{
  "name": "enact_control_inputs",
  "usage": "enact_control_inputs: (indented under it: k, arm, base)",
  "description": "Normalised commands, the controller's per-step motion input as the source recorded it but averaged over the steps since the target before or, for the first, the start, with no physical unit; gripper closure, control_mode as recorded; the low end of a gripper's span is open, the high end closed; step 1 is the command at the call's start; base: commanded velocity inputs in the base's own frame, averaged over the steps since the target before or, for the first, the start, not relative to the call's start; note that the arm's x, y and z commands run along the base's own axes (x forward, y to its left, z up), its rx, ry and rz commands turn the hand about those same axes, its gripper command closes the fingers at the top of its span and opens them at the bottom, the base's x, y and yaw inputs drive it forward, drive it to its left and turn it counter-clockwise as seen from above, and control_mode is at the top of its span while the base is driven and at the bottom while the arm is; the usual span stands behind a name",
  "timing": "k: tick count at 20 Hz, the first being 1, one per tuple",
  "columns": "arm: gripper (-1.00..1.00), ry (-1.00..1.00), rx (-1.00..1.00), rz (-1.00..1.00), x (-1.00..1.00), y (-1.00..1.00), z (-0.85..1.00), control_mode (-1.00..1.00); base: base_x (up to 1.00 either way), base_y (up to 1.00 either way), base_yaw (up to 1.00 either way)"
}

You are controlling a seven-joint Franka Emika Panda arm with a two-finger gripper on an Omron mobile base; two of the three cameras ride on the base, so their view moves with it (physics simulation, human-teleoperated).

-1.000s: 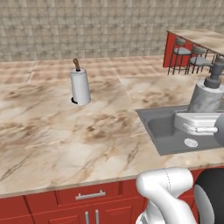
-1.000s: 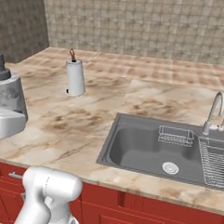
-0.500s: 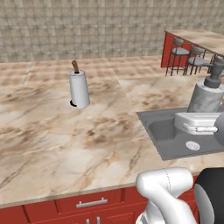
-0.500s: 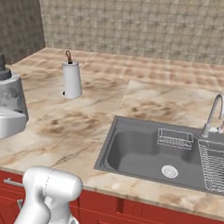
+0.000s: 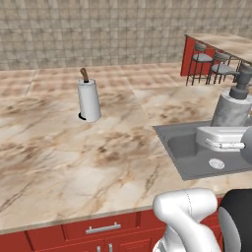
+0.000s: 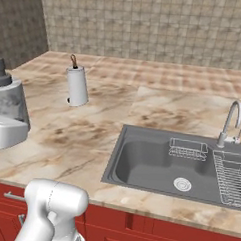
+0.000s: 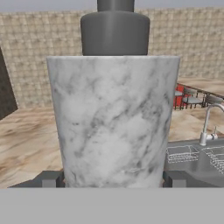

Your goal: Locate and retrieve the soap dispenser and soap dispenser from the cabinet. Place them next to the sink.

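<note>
1. Soap dispenser [image 7: 113,118]: the white-grey marbled cylinder with a dark grey pump stands upright in the middle of the hand view, between the two dark fingertips [image 7: 49,179] at the lower edge. It also appears at the right edge of the left base view [image 5: 231,106] and at the left edge of the right base view [image 6: 7,99], above the white hand.
2. The jaws are clamped on the soap dispenser, one fingertip on each side of its base; the gripper [image 7: 113,180] sits low in the hand view, in front of the bottle.
3. The sink [image 6: 155,167] is a rectangular steel basin in the lower right of the right base view, with a round drain, a curved chrome tap [image 6: 231,123] at its far right side and a wire rack [image 6: 229,178] inside by the right edge. In the left base view the sink [image 5: 184,147] lies at right, just beneath the held bottle.
4. The tabletop [image 5: 64,157] is beige-brown marbled stone that spreads across both base views, with red drawer fronts [image 5: 98,229] below its front edge.
5. A white paper-towel roll [image 5: 89,101] on a dark stand with a brown top stands upright on the tabletop in the upper left of the left base view, well apart from the sink.
6. A tiled beige wall [image 6: 147,24] runs along the back. In the upper right of the left base view stand bar stools [image 5: 209,66] beside a red counter.
</note>
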Motion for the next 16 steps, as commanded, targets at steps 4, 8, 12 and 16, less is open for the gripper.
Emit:
enact_control_inputs:
  k: [4, 8, 12, 16]
  arm:
    - [1.0, 0.0, 0.0, 0.0, 0.0, 0.0, 0.0, 1.0]
    - [1.0, -0.03, 0.01, 0.03, 0.24, 0.0, -0.09, -1.0]
    - [1.0, -0.1, 0.07, 0.14, 0.8, -0.04, -0.33, -1.0]
    - [1.0, -0.05, 0.07, 0.17, 0.91, -0.04, -0.29, -1.0]
  base:
    - [0.05, 0.0, 0.0]
    - [0.12, 0.0, 0.01]
    - [0.0, 0.0, 0.0]
    - [0.0, 0.0, 0.0]
